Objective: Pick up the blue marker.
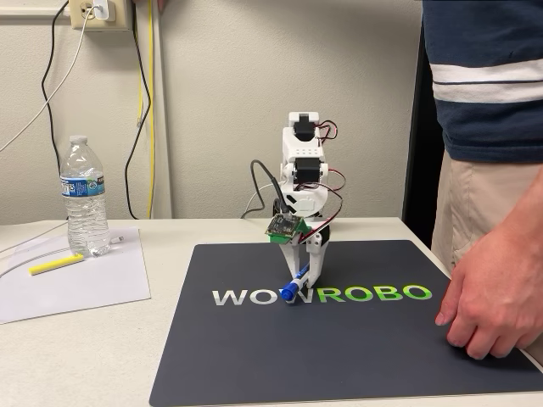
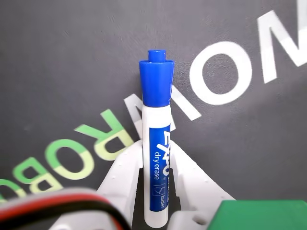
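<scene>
The blue marker (image 2: 157, 163) has a white barrel with a blue label and a blue cap. In the wrist view it lies lengthwise between my two white fingers (image 2: 122, 177), which press its barrel from both sides. My gripper (image 2: 156, 146) is shut on it. In the fixed view the gripper (image 1: 304, 273) points down at the middle of the dark mat (image 1: 254, 356). The marker's blue cap (image 1: 291, 291) sticks out to the lower left, right at the mat's surface over the lettering. Whether the cap touches the mat is unclear.
A person stands at the right with a hand (image 1: 492, 297) resting on the mat's right edge. On the left, a water bottle (image 1: 85, 197) and a yellow highlighter (image 1: 56, 264) rest on a sheet of paper (image 1: 76, 288). Cables hang down the back wall.
</scene>
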Robot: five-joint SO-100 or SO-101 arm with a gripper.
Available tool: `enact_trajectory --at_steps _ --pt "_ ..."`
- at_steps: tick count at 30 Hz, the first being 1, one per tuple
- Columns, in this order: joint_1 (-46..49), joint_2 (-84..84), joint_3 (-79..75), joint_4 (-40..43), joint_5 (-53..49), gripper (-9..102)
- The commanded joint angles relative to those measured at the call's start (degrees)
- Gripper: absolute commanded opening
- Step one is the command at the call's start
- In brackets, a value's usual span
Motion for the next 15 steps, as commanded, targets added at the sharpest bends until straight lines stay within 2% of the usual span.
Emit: enact_trajectory --at_steps 1,8,15 --pt "-0.9 8.2 -0.7 -0.4 4.0 4" --pt "-1.9 26.0 -0.9 -0.4 16.1 4" --pt "-1.8 40.3 -0.4 -8.8 34.4 4"
